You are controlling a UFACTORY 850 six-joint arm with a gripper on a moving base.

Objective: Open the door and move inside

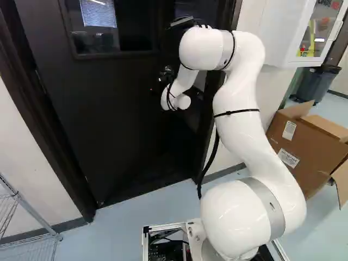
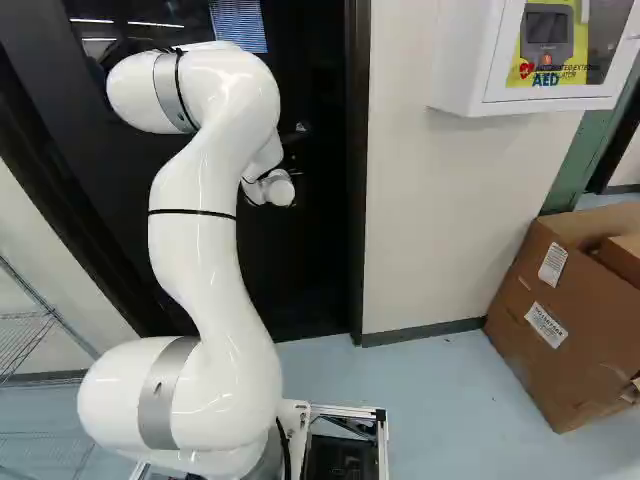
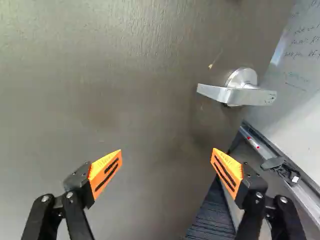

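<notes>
End effector (image 1: 167, 74) spread wide, handle (image 3: 239, 95) clear from wrist

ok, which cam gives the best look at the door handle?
Wrist view. It shows the silver handle whole, lever and round base, ahead of the open jaws with nothing in front. Left and right base views show the dark door partly behind the arm; I can't make out the handle in either.
</notes>
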